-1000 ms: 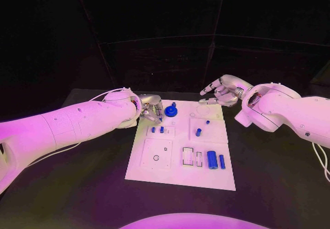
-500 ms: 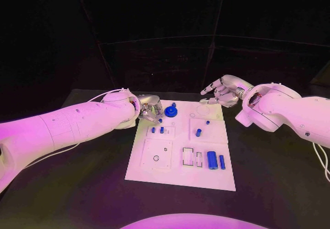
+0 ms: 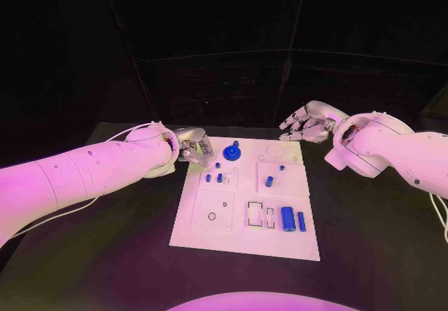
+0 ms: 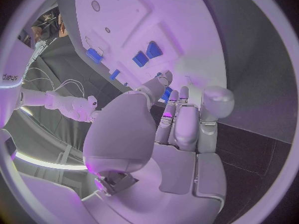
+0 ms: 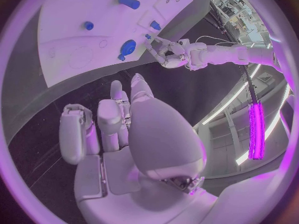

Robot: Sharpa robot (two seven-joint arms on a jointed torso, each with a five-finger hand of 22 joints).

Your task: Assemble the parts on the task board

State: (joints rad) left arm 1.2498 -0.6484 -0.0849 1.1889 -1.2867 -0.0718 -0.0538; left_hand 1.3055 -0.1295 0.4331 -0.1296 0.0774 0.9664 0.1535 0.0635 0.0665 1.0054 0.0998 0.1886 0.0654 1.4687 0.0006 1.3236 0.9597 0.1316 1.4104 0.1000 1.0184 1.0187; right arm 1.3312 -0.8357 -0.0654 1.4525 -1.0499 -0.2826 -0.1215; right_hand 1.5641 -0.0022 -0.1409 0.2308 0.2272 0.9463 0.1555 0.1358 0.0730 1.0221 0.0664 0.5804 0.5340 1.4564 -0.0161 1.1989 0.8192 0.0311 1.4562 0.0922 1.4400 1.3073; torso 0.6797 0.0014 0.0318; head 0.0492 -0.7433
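Note:
The white task board [image 3: 238,230] lies in the middle of the table. A round blue part [image 3: 232,152] stands at its far end, with small blue pegs [image 3: 219,175] just nearer and two more [image 3: 270,179] to their right. A thick blue cylinder [image 3: 287,217] and a thin one [image 3: 302,220] lie at the near right. My left hand [image 3: 194,150] hovers at the board's far left corner, holding nothing, its fingers curled [image 4: 177,119] and pointing toward the board [image 4: 143,20]. My right hand [image 3: 306,123] floats beyond the far right corner, fingers partly curled and empty.
The black table [image 3: 103,259] surrounds the board on all sides. A white cable [image 3: 131,133] loops over my left forearm. Empty sockets and a rectangular slot [image 3: 255,212] mark the board's near half.
My left hand has drawn back to the left, away from the round blue part and the small peg beside it. My right hand has moved down a little.

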